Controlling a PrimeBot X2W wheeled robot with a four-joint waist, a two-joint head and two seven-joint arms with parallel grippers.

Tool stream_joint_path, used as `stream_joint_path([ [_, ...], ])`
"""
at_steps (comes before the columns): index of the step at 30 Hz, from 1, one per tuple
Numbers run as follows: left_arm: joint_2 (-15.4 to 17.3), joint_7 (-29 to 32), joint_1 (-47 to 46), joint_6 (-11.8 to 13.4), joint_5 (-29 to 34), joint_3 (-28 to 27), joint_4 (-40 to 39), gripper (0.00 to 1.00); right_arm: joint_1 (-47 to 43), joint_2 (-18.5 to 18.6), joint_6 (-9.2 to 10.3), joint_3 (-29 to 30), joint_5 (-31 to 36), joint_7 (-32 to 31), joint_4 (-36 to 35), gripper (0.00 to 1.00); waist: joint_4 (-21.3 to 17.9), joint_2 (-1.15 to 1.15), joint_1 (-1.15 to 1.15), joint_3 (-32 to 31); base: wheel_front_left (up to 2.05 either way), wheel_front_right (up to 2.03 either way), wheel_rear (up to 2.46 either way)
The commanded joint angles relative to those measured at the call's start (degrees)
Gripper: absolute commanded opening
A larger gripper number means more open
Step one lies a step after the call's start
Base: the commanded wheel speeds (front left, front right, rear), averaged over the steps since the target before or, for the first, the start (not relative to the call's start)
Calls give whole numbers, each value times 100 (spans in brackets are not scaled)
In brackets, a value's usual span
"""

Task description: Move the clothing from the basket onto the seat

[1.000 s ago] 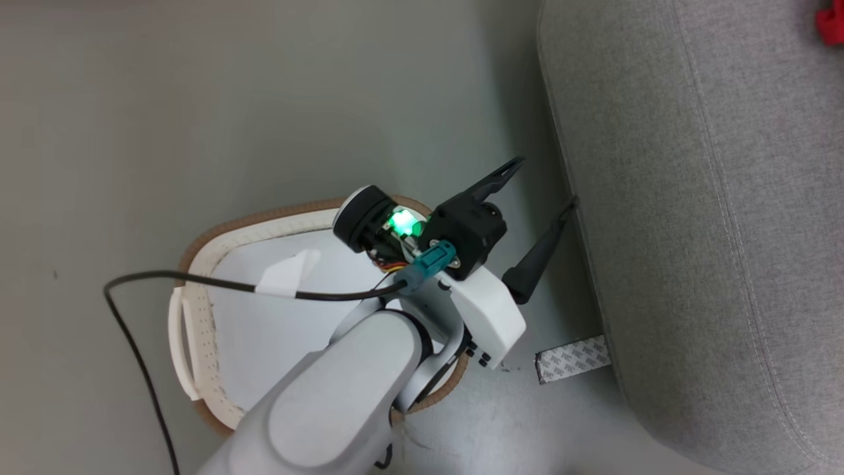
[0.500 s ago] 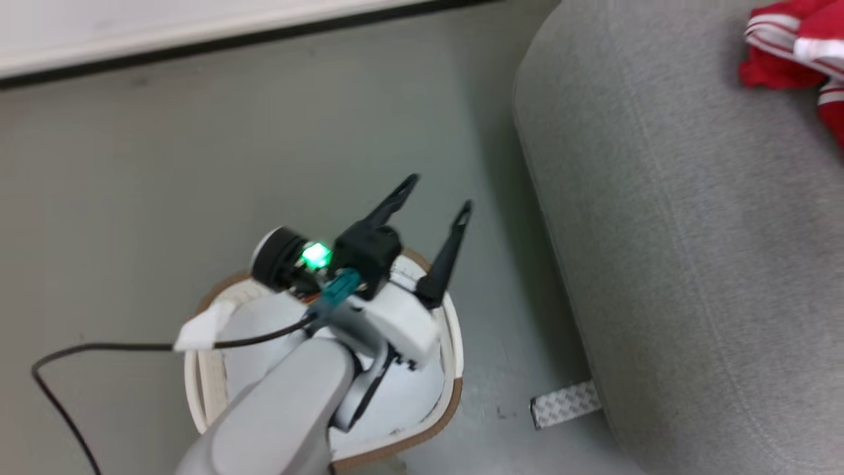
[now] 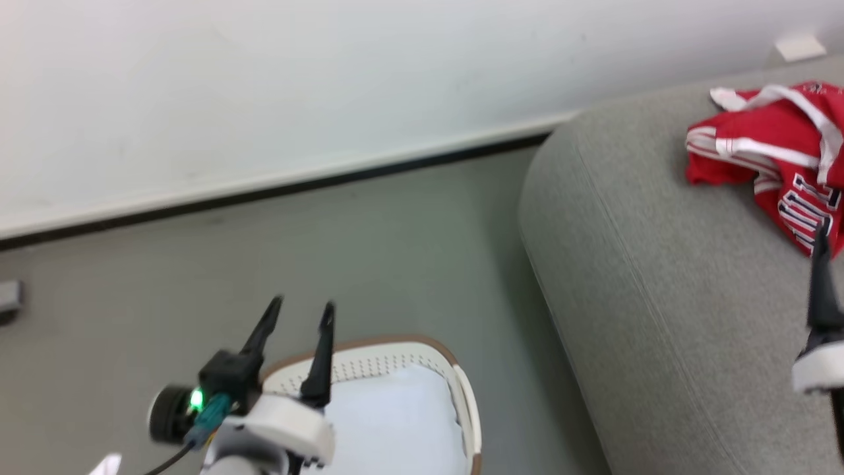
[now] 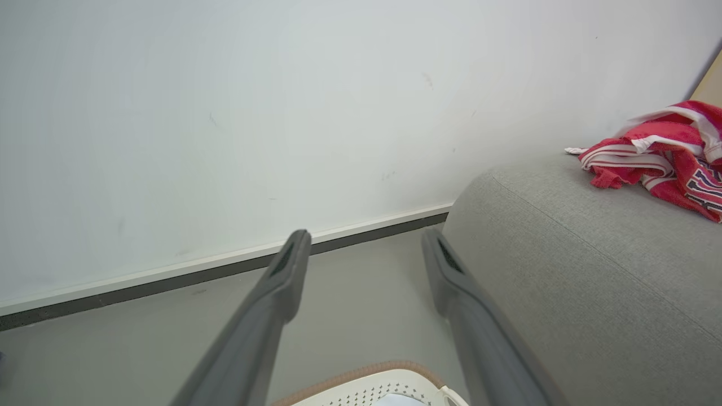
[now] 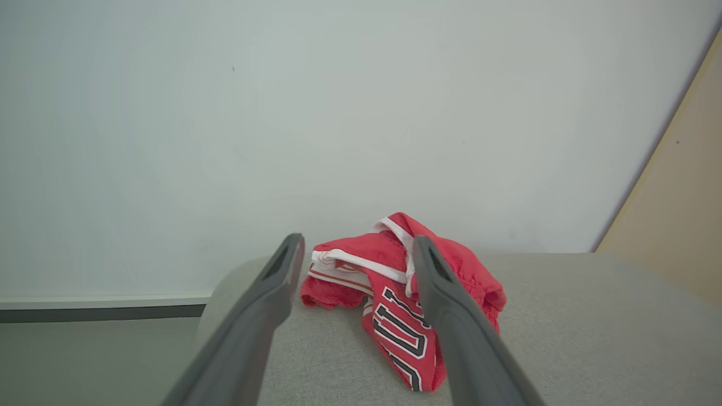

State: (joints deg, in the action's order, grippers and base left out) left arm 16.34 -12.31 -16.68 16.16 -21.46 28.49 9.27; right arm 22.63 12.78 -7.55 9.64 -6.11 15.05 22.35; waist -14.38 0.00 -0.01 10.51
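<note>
The clothing (image 3: 771, 152), a red heap with white striped trim and black lettering, lies on the grey seat (image 3: 659, 297) near its far end. My right gripper (image 5: 356, 245) hovers open just short of the heap (image 5: 395, 304), with nothing between its fingers; one of its fingers (image 3: 821, 277) shows at the head view's right edge. The cream basket (image 3: 395, 359) with its brown rim stands on the floor left of the seat, holding a flat white pad (image 3: 395, 422). Open and empty, my left gripper (image 3: 302, 305) is above the basket's far left rim (image 4: 361, 375).
A pale wall with a dark baseboard (image 3: 264, 191) runs behind the grey floor (image 3: 395, 264). A beige panel (image 5: 677, 197) stands past the seat's far end. The cable of my left wrist trails off the lower left.
The head camera has swung up and toward the seat, bringing the wall and most of the red heap into view. My right gripper's finger now shows at the right edge.
</note>
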Motion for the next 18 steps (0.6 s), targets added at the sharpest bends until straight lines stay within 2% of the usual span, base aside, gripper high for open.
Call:
stream_joint_path([
  [1, 51, -81, 233, 37, -86, -80, 52, 100, -292, -91, 13, 14, 65, 17, -116, 100, 360, 0, 1, -527, 0, 0, 0],
  [9, 66, -277, 1140, 125, -324, -474, 274, 100, -1486, -724, 14, -9, 271, 5, -522, 100, 846, 0, 1, -1104, 0, 0, 0],
  [18, -80, -284, 1739, -7, -24, -991, 163, 100, -2117, -976, 14, -129, 686, 15, -408, 100, 1152, 0, 1, -1425, 0, 0, 0],
])
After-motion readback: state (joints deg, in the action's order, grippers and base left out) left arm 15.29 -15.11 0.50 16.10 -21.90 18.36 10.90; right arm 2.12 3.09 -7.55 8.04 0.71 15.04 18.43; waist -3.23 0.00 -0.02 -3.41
